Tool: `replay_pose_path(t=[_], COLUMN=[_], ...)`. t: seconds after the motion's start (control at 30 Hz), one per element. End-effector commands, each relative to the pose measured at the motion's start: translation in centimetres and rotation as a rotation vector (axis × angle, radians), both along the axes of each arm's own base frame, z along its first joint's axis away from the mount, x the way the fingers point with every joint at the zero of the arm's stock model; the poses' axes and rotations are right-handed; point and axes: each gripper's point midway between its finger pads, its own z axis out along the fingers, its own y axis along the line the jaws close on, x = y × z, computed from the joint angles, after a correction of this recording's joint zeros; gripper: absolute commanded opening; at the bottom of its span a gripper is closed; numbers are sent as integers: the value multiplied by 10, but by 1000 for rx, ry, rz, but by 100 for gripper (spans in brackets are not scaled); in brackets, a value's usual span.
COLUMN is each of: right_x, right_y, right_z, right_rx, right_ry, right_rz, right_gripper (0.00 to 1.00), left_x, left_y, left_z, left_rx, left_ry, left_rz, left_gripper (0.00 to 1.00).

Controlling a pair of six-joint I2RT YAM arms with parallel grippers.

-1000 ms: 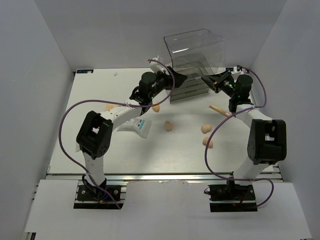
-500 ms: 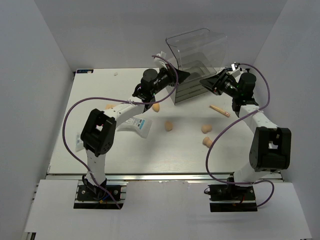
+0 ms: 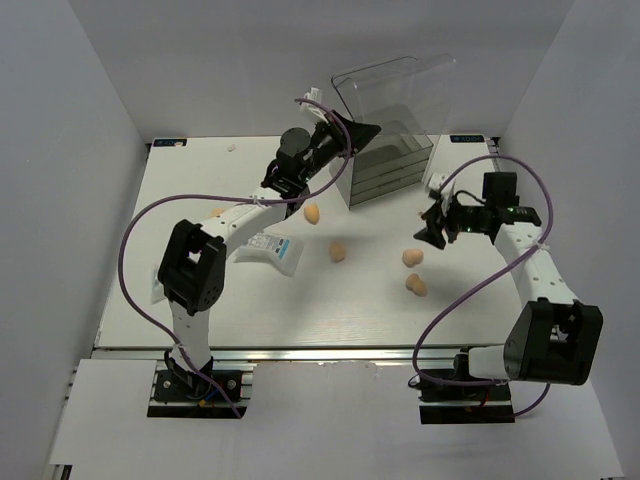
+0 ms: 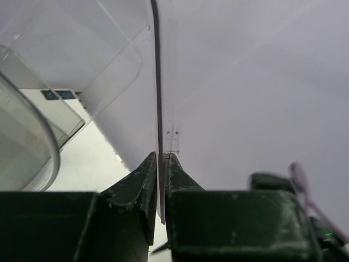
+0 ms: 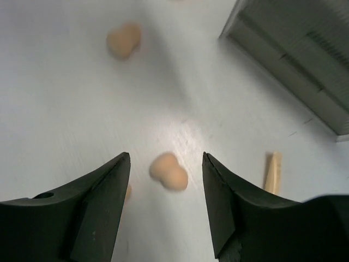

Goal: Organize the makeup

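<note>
Right gripper (image 3: 437,225) has swung away from the clear drawer box (image 3: 390,170) and hangs with jaws apart above a peach sponge (image 5: 168,172) on the table (image 3: 200,290). Left gripper (image 4: 162,164) pinches the box's raised lid. Best to descend straight, sponge centred, then close gently.

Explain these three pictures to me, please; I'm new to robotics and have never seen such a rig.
Two robot arms are bolted at the near edge of a white table. One picture looks down from above. The other two come from a camera on each wrist, so the dark prongs are that arm's own fingers. The left gripper pinches the edge of a drawer box's open clear lid. The right gripper is open, holds nothing, and hovers above a peach sponge. More sponges, a clear packet and a thin peach stick lie on the table.
</note>
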Motion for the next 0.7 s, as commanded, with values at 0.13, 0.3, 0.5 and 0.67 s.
replay_pose_path(t=[0.13, 0.3, 0.5, 0.67], right_x=[-44, -17, 2, 14], right_y=[-17, -23, -27, -12], right_z=[-89, -111, -140, -154], right_rx=[-279, -330, -413, -454], right_ry=[-58, -37, -26, -43], right_rz=[373, 385, 412, 424], right_gripper=[59, 62, 64, 63], left_x=[-5, -7, -10, -12], left_y=[36, 38, 40, 40], left_z=[107, 116, 116, 115], left_rx=[-236, -242, -251, -248], left_ry=[-26, -28, -26, -23], left_rz=[41, 37, 35, 33], left_gripper=[18, 18, 18, 18])
